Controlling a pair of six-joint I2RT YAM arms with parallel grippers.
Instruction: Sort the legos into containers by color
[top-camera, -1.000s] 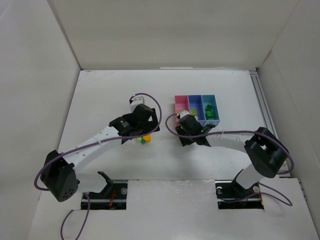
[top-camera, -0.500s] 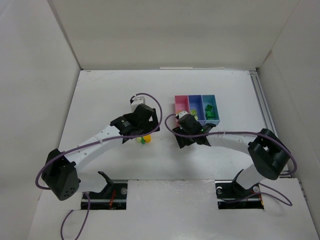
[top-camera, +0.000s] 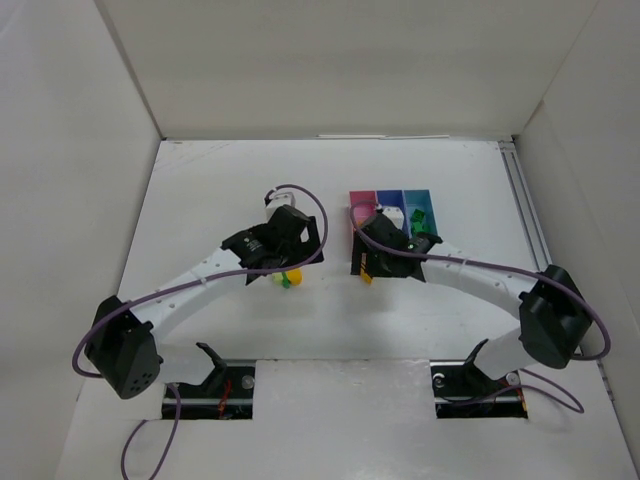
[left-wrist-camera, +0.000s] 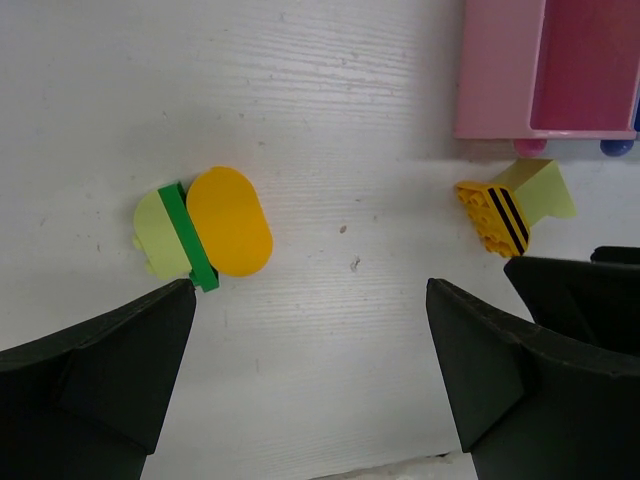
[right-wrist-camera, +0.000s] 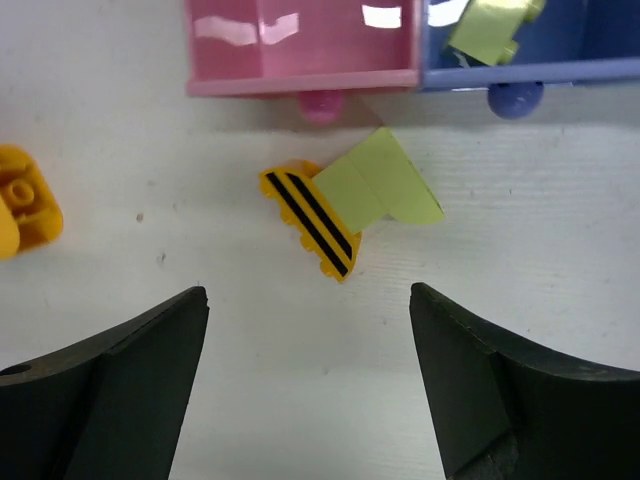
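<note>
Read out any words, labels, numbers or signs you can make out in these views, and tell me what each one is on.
No text can be read in any view.
The orange brick in front of the pink bin bears two black stripes, but no letters.
A small red spot near the bottom edge of the top view is too small to tell whether it is a label.

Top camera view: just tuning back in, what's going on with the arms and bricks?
Neither arm holds anything. The left gripper is open above a tight cluster on the white table: an orange oval brick, a dark green brick and a pale yellow-green brick. The right gripper is open above an orange black-striped brick touching a pale yellow-green slope, lying just outside the pink plastic bin.
</note>
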